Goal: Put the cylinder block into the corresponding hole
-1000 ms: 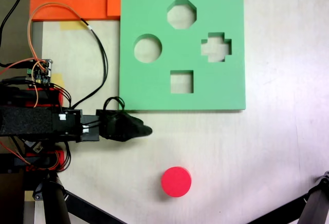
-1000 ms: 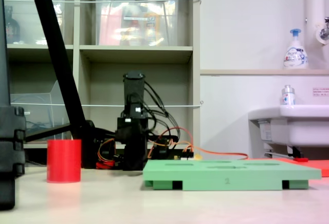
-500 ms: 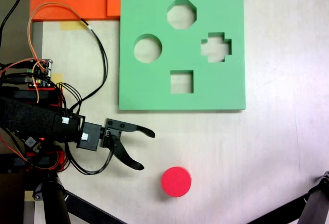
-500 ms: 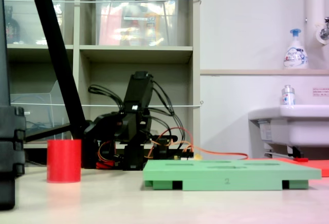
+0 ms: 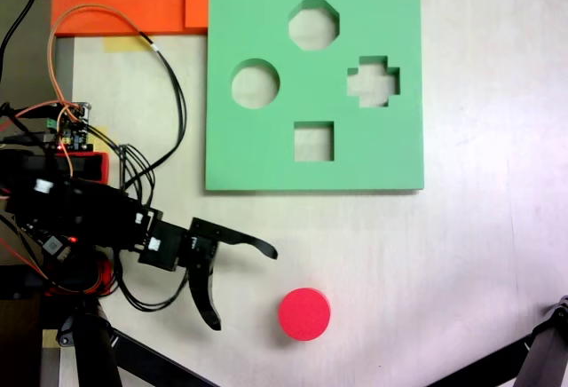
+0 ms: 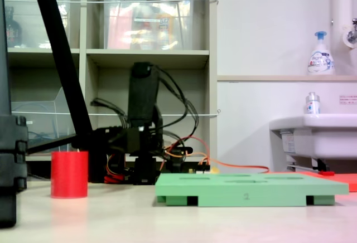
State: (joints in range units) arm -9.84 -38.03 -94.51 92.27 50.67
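The gripper (image 5: pixel 244 288), lower left in the first exterior view, is spread wide and empty, near the block (image 5: pixel 304 313) at bottom centre. This looks like the approach: next, straddle the block, close, then carry it to the hole (image 5: pixel 256 83) at upper centre-left.

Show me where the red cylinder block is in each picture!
First exterior view: the cylinder block sits near the bottom middle, below the green board.
Second exterior view: the cylinder block stands at the left, left of the green board.
Shared landmark: the green board.
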